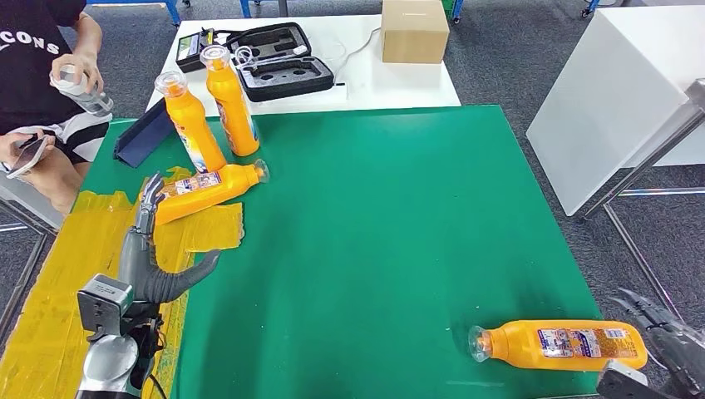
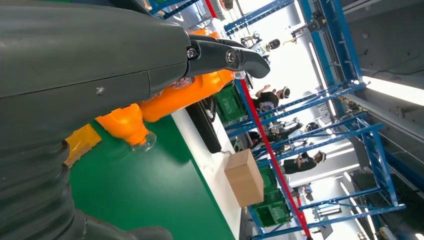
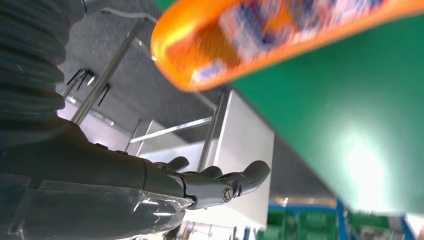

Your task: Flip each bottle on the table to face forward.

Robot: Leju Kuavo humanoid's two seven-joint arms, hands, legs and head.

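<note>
A person (image 1: 50,91) sat at the far left holding a clear bottle, and the robot's left hand (image 1: 154,249) hung open above the table with its fingers spread, fingertips clear of a lying orange bottle (image 1: 208,189) on yellow tape (image 1: 50,274). Just behind it stood two upright orange bottles (image 1: 208,112) near a black case (image 1: 283,62) and a cardboard box (image 1: 414,30). At the near right edge of the green table (image 1: 374,216) lay another orange bottle (image 1: 565,343), with the right hand (image 1: 665,332) open beside it, holding nothing.

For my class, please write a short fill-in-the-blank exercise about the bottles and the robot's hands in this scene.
1. Beside the blue folder, ____ orange bottles stand upright.
2. The bottle near the right hand lies on its ____.
3. The left hand reaches toward a lying bottle resting partly on ____ tape.

Missing words: two; side; yellow
</note>
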